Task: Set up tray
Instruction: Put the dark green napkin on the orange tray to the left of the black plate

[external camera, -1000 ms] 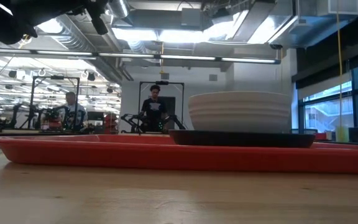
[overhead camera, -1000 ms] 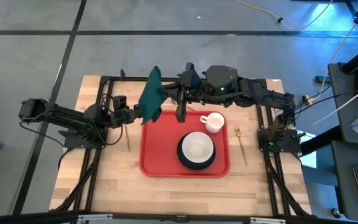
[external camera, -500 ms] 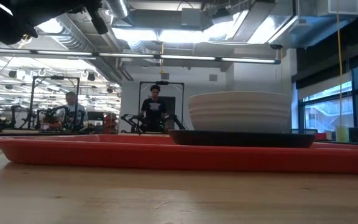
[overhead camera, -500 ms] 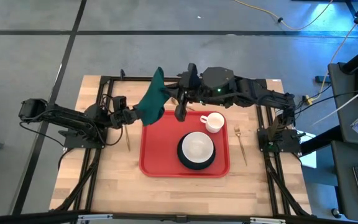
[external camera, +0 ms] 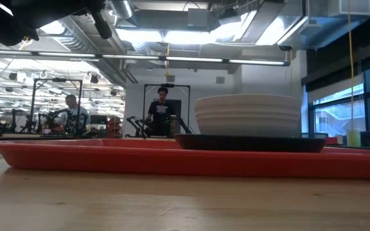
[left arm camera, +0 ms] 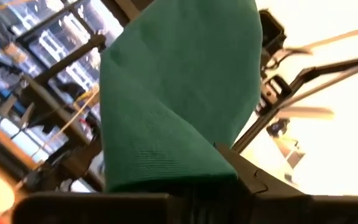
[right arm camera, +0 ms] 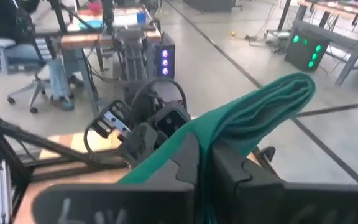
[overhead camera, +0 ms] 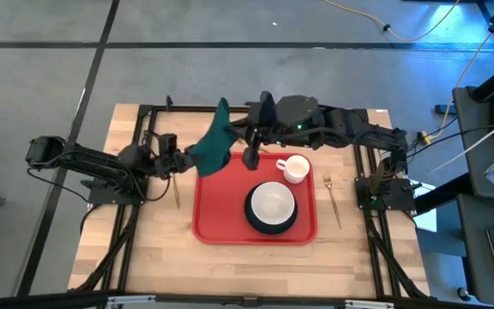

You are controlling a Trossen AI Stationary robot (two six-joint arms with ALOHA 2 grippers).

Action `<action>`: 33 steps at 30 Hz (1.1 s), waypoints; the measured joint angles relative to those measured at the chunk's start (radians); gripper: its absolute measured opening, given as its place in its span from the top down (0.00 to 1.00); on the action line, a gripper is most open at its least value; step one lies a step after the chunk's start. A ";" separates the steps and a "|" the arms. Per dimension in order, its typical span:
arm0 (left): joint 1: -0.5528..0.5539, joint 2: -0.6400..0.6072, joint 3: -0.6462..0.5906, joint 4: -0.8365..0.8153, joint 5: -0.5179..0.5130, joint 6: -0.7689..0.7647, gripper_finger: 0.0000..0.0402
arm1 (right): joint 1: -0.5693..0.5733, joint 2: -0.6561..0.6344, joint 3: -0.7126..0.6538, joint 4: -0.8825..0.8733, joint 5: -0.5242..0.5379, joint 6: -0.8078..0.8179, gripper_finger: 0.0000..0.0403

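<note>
The red tray [overhead camera: 221, 215] lies mid-table, carrying a black plate [overhead camera: 259, 225] with a white bowl [overhead camera: 271, 202] on it and a white mug [overhead camera: 297, 167]. In the low view the tray [external camera: 108, 157] shows edge-on. A dark green cloth [overhead camera: 213, 142] hangs in the air over the tray's far left corner, between both grippers. My left gripper [overhead camera: 187, 157] is shut on its lower left part. My right gripper [overhead camera: 232, 133] is shut on it higher up, coming from the right. My left gripper pinches the green cloth's lower end [left arm camera: 166, 177] between its two fingers, coming level from the table's left. Folded layers rise from the fingers, clear of the table. My right gripper pinches a folded stretch of the cloth [right arm camera: 197, 146] between its fingers [right arm camera: 229, 168], coming from the table's right. The cloth bulges past them, lifted clear.
A gold fork [overhead camera: 333, 202] lies on the wood right of the tray. A gold utensil [overhead camera: 177, 193] lies left of it. Black frame rails [overhead camera: 135, 172] run along both table sides. People stand in the room beyond the table [external camera: 161, 109].
The cloth's upper end has shifted a little toward the table's right edge and sunk lower, bunching between the two grippers, while its lower left part has stayed at my left gripper.
</note>
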 joint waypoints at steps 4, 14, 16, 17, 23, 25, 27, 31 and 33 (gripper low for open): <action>0.003 0.000 0.000 -0.076 0.062 0.003 0.96 | 0.000 -0.010 0.007 -0.120 -0.059 0.003 0.88; 0.050 0.000 0.000 -0.324 0.236 -0.013 0.99 | 0.004 -0.021 0.008 -0.518 -0.127 0.236 0.82; 0.060 0.000 0.000 -0.363 0.276 -0.027 0.99 | 0.006 -0.022 0.008 -0.586 -0.116 0.274 0.82; 0.066 0.000 0.003 -0.378 0.300 -0.028 0.99 | 0.007 -0.023 0.008 -0.616 -0.099 0.291 0.82; 0.113 0.000 0.155 -0.629 0.463 0.047 0.99 | 0.011 -0.027 0.008 -0.748 -0.051 0.369 0.82; 0.128 0.000 0.242 -0.796 0.510 0.125 0.99 | 0.013 -0.030 0.009 -0.774 -0.051 0.394 0.82; 0.139 0.000 0.343 -1.004 0.551 0.224 0.99 | 0.018 -0.030 0.009 -0.806 -0.051 0.415 0.82; 0.150 0.000 0.539 -1.455 0.575 0.473 0.99 | 0.035 -0.029 0.009 -0.817 -0.051 0.417 0.82; 0.149 0.000 0.624 -1.633 0.566 0.586 0.99 | 0.044 -0.029 0.009 -0.817 -0.051 0.418 0.82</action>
